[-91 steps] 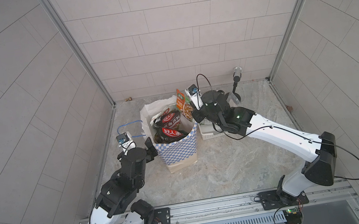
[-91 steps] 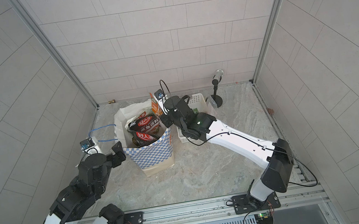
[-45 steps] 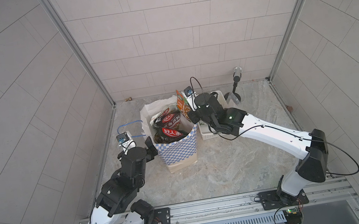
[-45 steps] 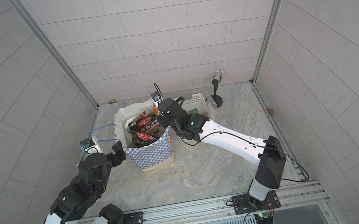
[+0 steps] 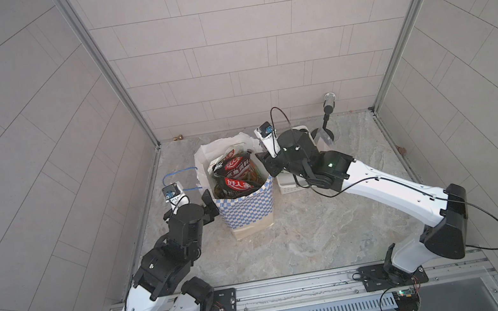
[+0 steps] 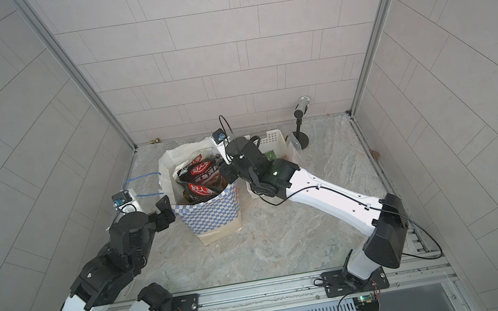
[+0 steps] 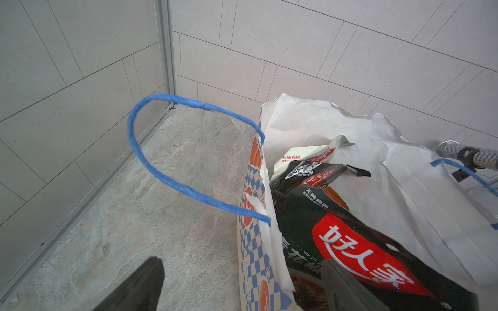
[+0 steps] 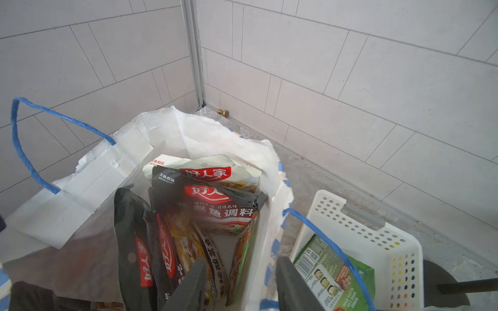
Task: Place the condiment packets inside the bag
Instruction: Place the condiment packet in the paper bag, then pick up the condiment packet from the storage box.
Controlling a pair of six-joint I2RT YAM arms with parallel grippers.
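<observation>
The blue-and-white checked bag [image 5: 246, 210] [image 6: 210, 215] stands upright, mouth open, in both top views. Several condiment packets [image 5: 236, 171] [image 6: 200, 177] [image 8: 215, 199], mostly black with red labels, stand packed inside it. My right gripper [image 5: 265, 164] [image 8: 239, 285] hangs over the bag's right rim, open. An orange-green packet [image 8: 241, 253] rests loose against the bag's inner wall, just ahead of its jaws. Another green packet [image 8: 331, 274] lies in the white basket [image 8: 377, 231]. My left gripper [image 5: 209, 202] [image 7: 241, 288] is open and sits just outside the bag's front-left corner.
The white perforated basket [image 5: 288, 183] [image 6: 271, 134] sits right of the bag, touching it. A black stand [image 5: 326, 124] rises behind the basket. One blue cord handle [image 7: 167, 172] loops out to the left, another [image 8: 323, 237] drapes over the basket. Tiled walls close three sides.
My right arm has swung left and dipped over the bag's rim. Its jaws have opened, and the orange-green packet it held above the bag now sits inside. The left arm has not moved.
</observation>
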